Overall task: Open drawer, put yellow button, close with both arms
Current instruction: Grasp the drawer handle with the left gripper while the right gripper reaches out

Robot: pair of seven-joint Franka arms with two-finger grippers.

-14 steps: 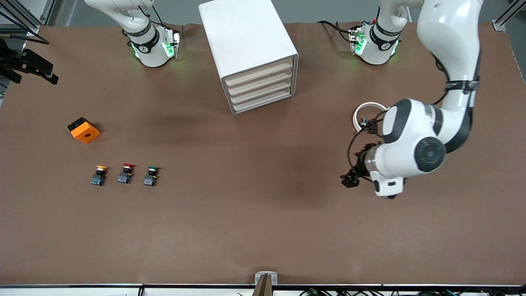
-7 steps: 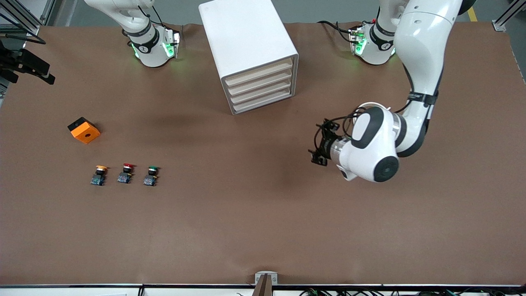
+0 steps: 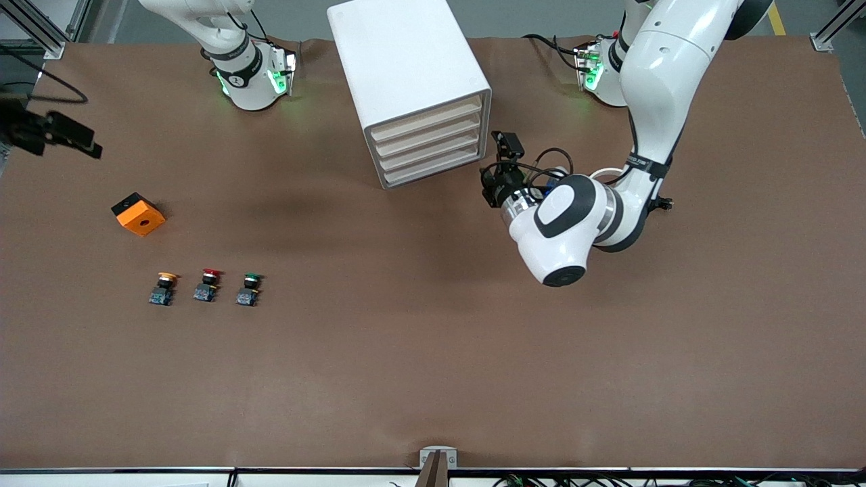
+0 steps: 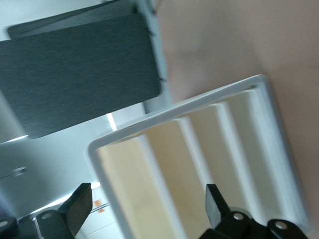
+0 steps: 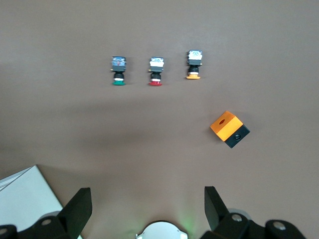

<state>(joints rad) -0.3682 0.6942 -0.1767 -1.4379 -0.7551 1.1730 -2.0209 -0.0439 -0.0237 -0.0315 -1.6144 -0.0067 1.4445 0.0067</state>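
The white cabinet (image 3: 406, 61) stands between the arm bases, and all its drawers are shut. The drawer (image 3: 427, 116) is the uppermost cream front. My left gripper (image 3: 494, 177) is open and empty just in front of the cabinet's corner toward the left arm's end, facing the drawer fronts. In the left wrist view the drawer (image 4: 127, 189) lies between the open fingers of that gripper (image 4: 147, 204). The yellow button (image 3: 164, 287) stands on the table toward the right arm's end. My right gripper (image 5: 148, 199) is open, empty and high over the table, and the yellow button (image 5: 193, 64) shows far below it.
A red-capped button (image 3: 207, 284) and a green-capped button (image 3: 249, 289) stand in a row beside the yellow one. An orange and black box (image 3: 138, 214) lies farther from the front camera than the buttons. The brown table (image 3: 433, 352) carries everything.
My left arm has swung from the left arm's end of the table toward the cabinet, bringing its gripper up to the drawer fronts. The right arm's hand has shifted slightly.
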